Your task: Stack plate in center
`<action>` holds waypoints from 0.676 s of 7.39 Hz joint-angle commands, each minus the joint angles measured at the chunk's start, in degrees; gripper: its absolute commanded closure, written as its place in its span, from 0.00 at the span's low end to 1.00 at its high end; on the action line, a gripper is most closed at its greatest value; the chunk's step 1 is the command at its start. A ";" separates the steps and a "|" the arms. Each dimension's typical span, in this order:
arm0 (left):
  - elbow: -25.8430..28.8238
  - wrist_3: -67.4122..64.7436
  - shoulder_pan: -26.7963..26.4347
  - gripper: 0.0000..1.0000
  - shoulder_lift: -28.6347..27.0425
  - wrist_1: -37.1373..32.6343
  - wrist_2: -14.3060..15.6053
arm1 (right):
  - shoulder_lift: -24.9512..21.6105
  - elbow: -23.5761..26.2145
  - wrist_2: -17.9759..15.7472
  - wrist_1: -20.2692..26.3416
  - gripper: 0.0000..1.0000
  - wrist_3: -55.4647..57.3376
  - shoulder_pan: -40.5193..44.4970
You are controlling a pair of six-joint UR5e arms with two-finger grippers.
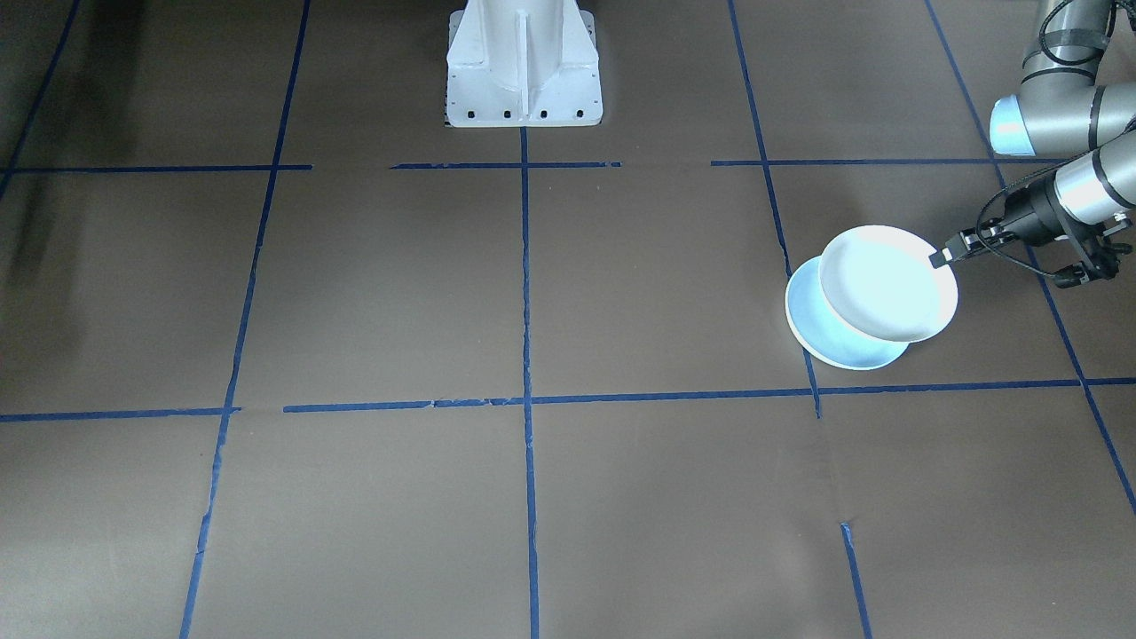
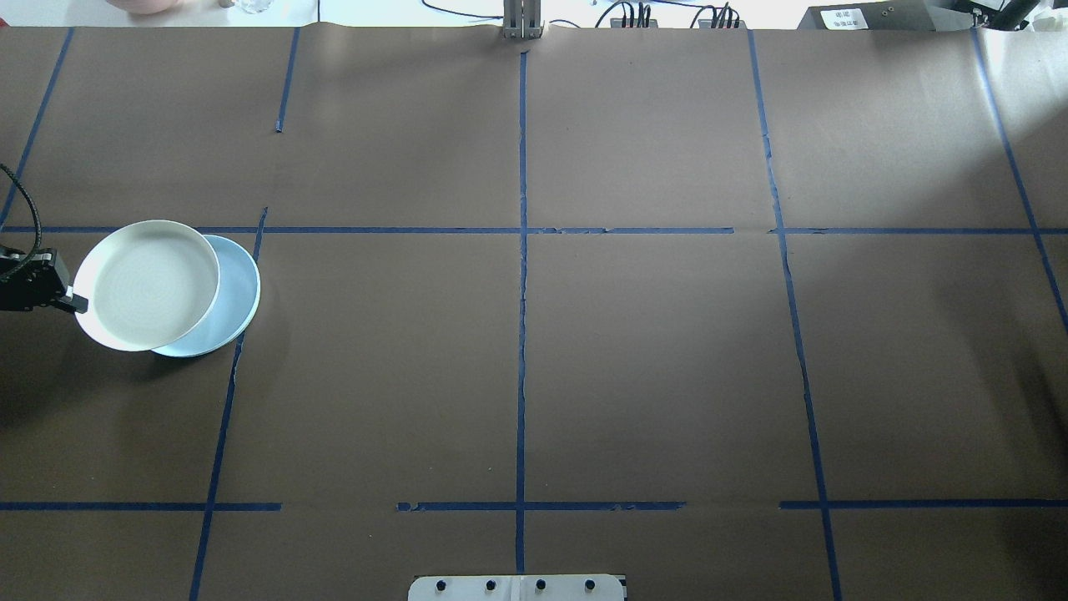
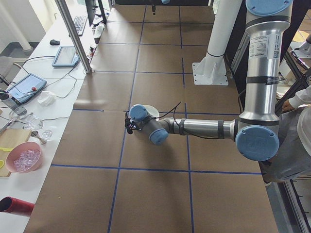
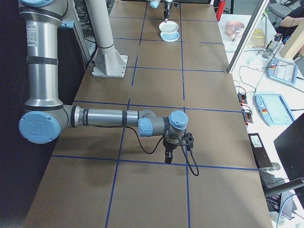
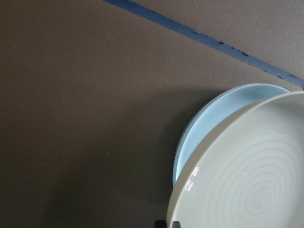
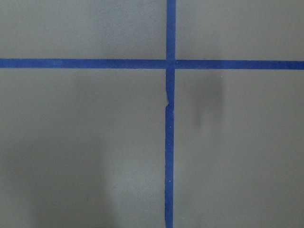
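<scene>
The white plate (image 1: 887,282) is pinched at its rim by my left gripper (image 1: 942,258), which is clenched on that edge. The plate overlaps a light blue plate (image 1: 821,324) that lies flat on the desk (image 1: 373,293); the white one is offset toward my left gripper, so a crescent of blue shows on the side away from it. In my left wrist view the white plate's rim stands above the blue one, though I cannot tell whether the two touch. Both plates are far out on my left side of the desk, beside a line of blue tape (image 2: 225,401) and well apart from the center crossing.

My right gripper (image 4: 168,154) hangs well above the desk on the opposite end, close to a crossing of tape lines; only the side camera catches it, so I cannot tell whether it is released or clenched.
</scene>
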 commanded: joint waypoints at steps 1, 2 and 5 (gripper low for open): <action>5.88 -1.08 0.02 1.00 -4.87 -1.76 -0.08 | 0.09 0.00 0.00 0.00 0.00 0.00 0.00; 7.55 -3.87 0.02 1.00 -6.37 -4.20 -0.08 | 0.09 0.00 0.00 0.00 0.00 0.00 0.00; 7.66 -9.08 0.11 1.00 -5.86 -8.44 -0.25 | 0.09 0.00 0.00 0.00 0.00 0.00 0.00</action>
